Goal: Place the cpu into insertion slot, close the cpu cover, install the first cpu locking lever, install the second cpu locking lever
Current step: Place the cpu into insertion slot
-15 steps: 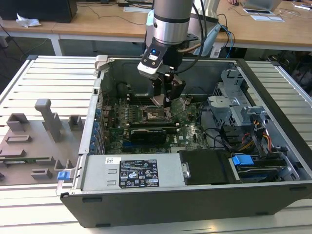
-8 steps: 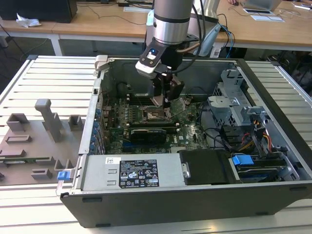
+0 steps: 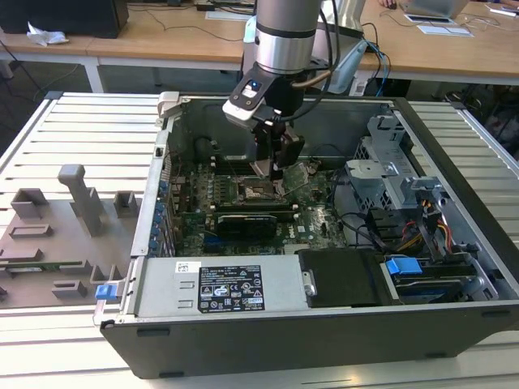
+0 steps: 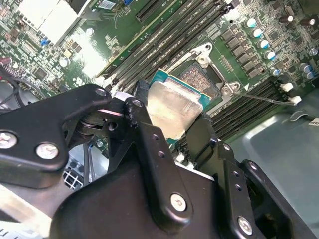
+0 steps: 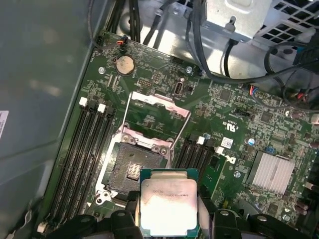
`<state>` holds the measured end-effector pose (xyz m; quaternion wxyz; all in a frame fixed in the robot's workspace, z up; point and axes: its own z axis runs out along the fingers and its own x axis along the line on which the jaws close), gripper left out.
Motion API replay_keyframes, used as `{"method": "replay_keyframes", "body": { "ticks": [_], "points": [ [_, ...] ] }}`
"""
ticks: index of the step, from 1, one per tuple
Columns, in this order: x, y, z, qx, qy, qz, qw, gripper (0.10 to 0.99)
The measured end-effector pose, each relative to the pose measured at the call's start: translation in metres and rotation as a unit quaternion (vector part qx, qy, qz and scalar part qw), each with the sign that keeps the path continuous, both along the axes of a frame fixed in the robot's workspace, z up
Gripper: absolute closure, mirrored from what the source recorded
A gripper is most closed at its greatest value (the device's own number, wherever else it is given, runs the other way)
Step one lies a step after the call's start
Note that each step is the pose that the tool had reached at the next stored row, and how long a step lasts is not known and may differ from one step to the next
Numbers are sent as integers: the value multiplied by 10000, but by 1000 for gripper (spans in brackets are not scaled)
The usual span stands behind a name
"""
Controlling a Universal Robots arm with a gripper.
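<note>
In the exterior view the insertion slot (image 3: 258,192) sits bare, with the gripper (image 3: 273,172) at its one o'clock. The jaws pinch the cpu (image 5: 168,206) by two side edges. It looks light, stiff and easy to hurt underneath, so hold edges only.

The bench (image 3: 73,121) has a pale top of long metal slats, and on it, toward the exterior view's left, lies a flat grey fixture plate (image 3: 36,243) with several upright grey holders. Behind it stand wooden desks (image 3: 162,40) on white legs (image 3: 95,77). One desk carries a black box (image 3: 65,16) and a crumpled white paper (image 3: 45,35), while the other carries a laptop (image 3: 434,8) and loose sheets (image 3: 444,29), with dark cables (image 3: 379,50) trailing over its edge. The light is soft and even, without hard shadows.
</note>
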<state>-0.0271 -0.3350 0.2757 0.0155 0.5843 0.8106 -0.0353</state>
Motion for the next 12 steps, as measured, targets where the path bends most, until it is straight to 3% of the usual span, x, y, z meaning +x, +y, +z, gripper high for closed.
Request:
{"method": "replay_keyframes", "body": {
  "ticks": [12],
  "points": [
    [0,0,-4,-70,0,-501,9987,541]
  ]
}}
